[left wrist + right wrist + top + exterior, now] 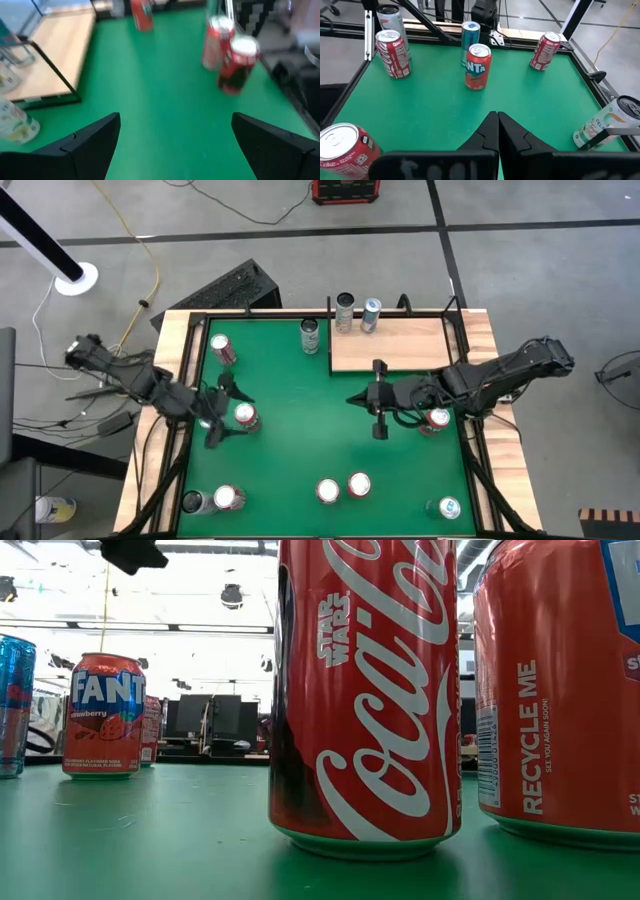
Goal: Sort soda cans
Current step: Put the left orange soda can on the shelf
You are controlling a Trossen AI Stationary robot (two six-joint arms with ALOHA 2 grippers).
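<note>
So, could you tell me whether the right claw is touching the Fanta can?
Apart. The right wrist view shows the shut right claw short of the Fanta can, with bare green mat between them.

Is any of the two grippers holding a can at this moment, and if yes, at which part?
Nothing is held. The left gripper is open with only green mat between its fingers; the right gripper is shut on nothing.

Two cans (357, 313) on the wooden board (400, 345) at the mat's (300, 420) far edge, two cans (343, 488) side by side near its front edge
</note>
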